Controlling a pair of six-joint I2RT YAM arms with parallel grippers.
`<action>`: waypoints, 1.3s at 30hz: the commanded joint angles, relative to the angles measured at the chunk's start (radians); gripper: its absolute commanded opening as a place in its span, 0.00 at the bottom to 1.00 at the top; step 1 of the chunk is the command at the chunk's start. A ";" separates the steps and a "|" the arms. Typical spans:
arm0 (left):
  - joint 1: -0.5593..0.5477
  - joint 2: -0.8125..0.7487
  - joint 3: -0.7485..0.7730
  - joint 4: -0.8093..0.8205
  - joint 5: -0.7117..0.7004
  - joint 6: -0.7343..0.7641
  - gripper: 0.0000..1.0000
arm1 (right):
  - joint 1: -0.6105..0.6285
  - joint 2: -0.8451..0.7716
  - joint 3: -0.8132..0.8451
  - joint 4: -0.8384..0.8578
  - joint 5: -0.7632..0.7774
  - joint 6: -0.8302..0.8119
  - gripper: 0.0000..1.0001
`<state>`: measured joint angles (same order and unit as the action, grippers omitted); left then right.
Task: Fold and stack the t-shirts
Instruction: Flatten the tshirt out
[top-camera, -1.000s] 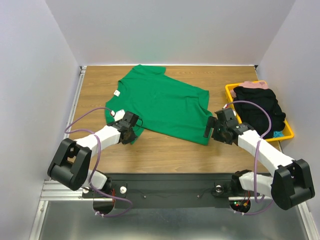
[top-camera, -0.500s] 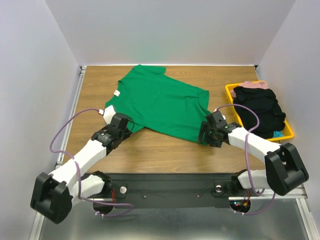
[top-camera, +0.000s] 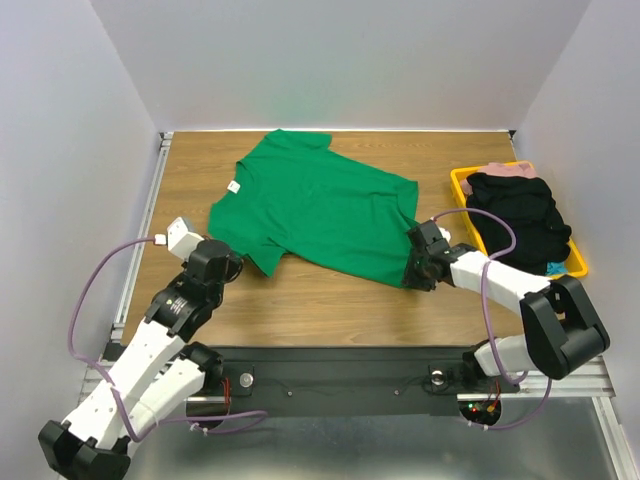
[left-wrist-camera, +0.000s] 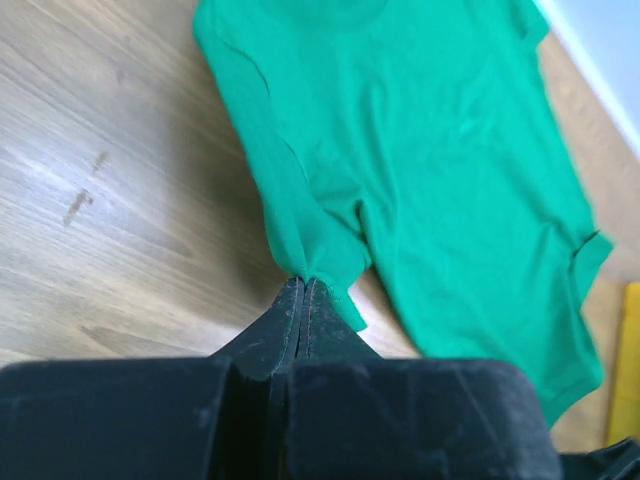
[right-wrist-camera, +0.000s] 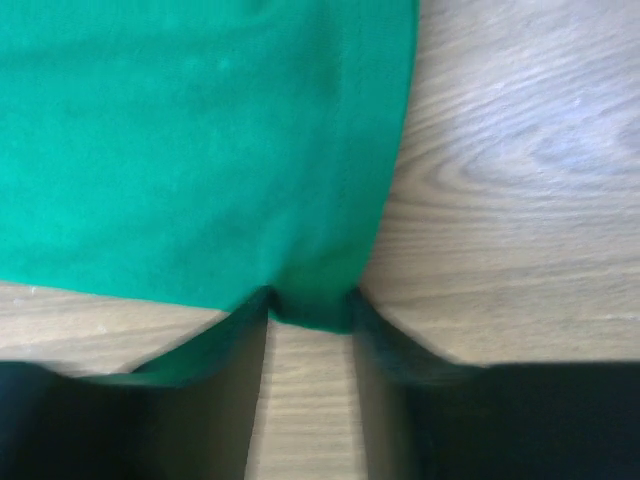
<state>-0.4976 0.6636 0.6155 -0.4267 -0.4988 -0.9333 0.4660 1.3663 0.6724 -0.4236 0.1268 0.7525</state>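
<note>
A bright green t-shirt (top-camera: 320, 205) lies spread flat on the wooden table, collar toward the far left. My left gripper (top-camera: 238, 266) is at the shirt's near-left corner. In the left wrist view its jaws (left-wrist-camera: 303, 284) are pressed together, pinching a bunched fold of the green cloth (left-wrist-camera: 450, 150). My right gripper (top-camera: 412, 270) sits low at the shirt's near-right hem corner. In the right wrist view its jaws (right-wrist-camera: 310, 306) stand a little apart, with the hem edge of the shirt (right-wrist-camera: 200, 130) between the tips and bare wood in the gap behind.
A yellow tray (top-camera: 457, 185) at the right edge holds a heap of black clothing (top-camera: 520, 220) and a pink piece (top-camera: 510, 168). White walls enclose the table on three sides. Purple cables loop from both arms.
My left arm has swung left and up, still gripping the shirt corner. My right gripper has slid onto the hem corner and its jaws have narrowed.
</note>
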 joint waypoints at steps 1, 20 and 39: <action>-0.004 -0.045 0.064 -0.026 -0.103 -0.047 0.00 | 0.013 0.028 -0.011 0.045 0.013 0.025 0.28; -0.004 -0.139 0.519 0.239 -0.067 0.183 0.00 | 0.014 -0.507 0.530 -0.208 0.212 -0.197 0.00; -0.004 0.123 1.169 0.327 0.076 0.519 0.00 | 0.014 -0.491 1.007 -0.264 0.097 -0.301 0.00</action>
<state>-0.4980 0.7002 1.8378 -0.1558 -0.3668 -0.4751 0.4793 0.8242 1.6985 -0.6739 0.1776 0.4805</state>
